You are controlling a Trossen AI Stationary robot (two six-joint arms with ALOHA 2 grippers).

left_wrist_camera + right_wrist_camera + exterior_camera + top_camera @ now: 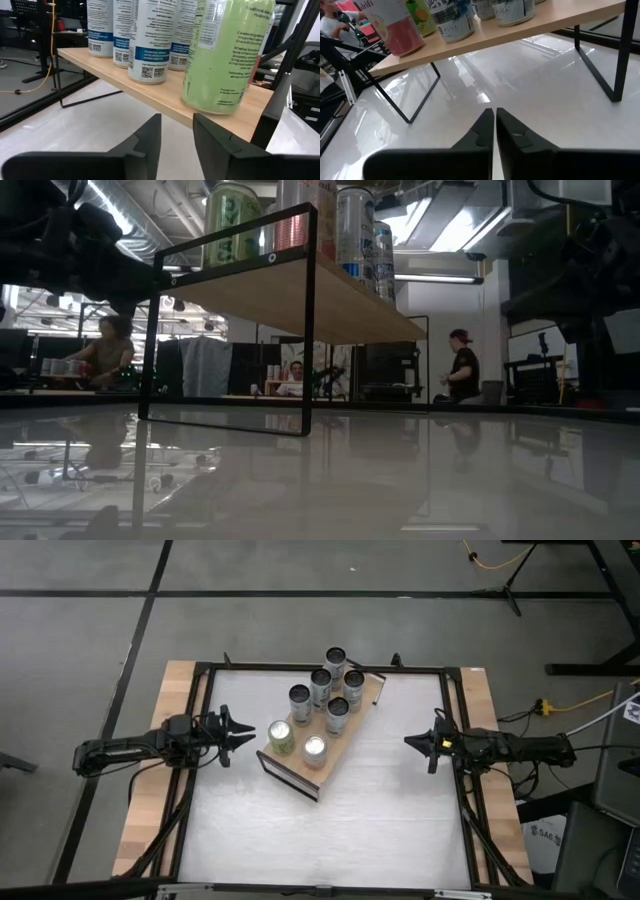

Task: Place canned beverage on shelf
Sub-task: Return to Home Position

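Note:
The shelf (322,740), a light-wood board on black frame ends, stands slantwise at the table's middle. Several cans stand upright on it: a green can (281,735) and a pink can (314,749) at its near-left end, and blue-and-white cans (322,686) farther along. In the left wrist view the green can (227,52) stands close to the board's edge (150,100). My left gripper (244,735) is open and empty, level, just left of the green can. My right gripper (410,741) is shut and empty, right of the shelf.
The table's black frame rails (320,667) run around the white top (380,820). Wooden strips (150,770) lie along the left and right sides. There is open tabletop under the shelf (520,85) and near the front. People show in the room beyond the table (460,370).

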